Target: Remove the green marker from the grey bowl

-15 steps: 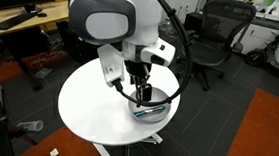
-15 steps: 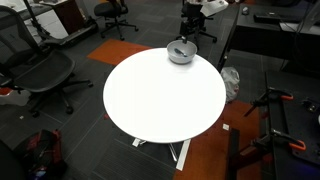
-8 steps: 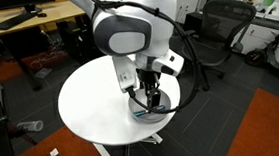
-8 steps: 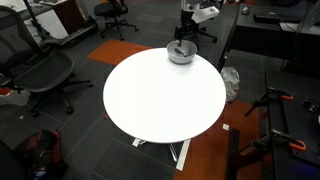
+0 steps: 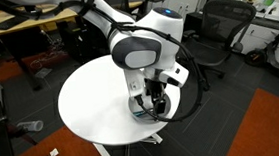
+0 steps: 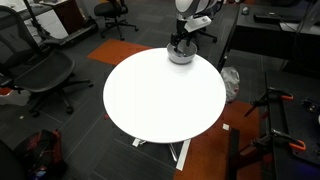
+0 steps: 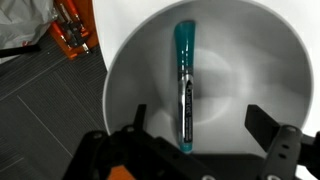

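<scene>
This is an office room with a dark floor [image 5: 45,146] and black chairs [image 5: 216,32]. In the middle stands a round white table [image 5: 91,102].

The pincer [image 7: 197,122] is wide open and holds nothing. In the wrist view its two fingers [image 7: 262,125] stand one on each side of the marker [image 7: 185,85], with a gap on both sides. They do not touch it. The marker lies flat on the bottom of the bowl [image 7: 130,80], near the middle, and it runs straight between the fingers. I cannot tell if the finger tips touch the bowl's bottom.

In both exterior views the pincer [image 5: 157,105] hangs low, right over the bowl [image 5: 142,115]. The arm bends down to it from above. The bowl [image 6: 180,56] sits close to the table's edge, not in the middle. The big white table top [image 6: 165,100] spreads out from it.

The step now is the grab. The marker is not out yet, so the job is only begun. The pincer looks lined up well.

Next, I think it should go down more if there is still room, then close gently on the marker's middle. The marker is thin and round, so it may roll or slip on the smooth bowl. The fingers should squeeze it from both sides at once. Then the arm should lift straight up, clear the rim, and carry the marker over to the table top.
</scene>
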`<move>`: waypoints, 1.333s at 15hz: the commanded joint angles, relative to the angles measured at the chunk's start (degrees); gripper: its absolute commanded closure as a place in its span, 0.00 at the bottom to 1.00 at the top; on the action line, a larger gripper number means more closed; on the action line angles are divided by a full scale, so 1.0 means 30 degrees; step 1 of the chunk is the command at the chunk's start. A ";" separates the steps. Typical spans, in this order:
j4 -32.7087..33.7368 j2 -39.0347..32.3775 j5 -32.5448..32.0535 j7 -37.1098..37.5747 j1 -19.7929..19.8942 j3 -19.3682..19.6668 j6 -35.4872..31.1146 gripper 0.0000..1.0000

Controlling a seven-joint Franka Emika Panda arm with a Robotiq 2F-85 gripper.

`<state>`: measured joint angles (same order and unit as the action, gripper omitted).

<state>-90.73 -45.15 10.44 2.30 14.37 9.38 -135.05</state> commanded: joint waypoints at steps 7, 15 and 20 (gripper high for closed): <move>0.2910 -0.2365 -0.0041 0.0601 0.0514 -0.0358 0.0591 0.34; 0.3497 -0.2756 -0.0036 0.0616 0.0567 -0.0398 0.0623 0.95; 0.2414 -0.1761 -0.0083 0.0608 0.0335 -0.0359 0.0104 0.95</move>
<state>-82.18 -52.70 10.44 2.67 15.17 9.10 -134.93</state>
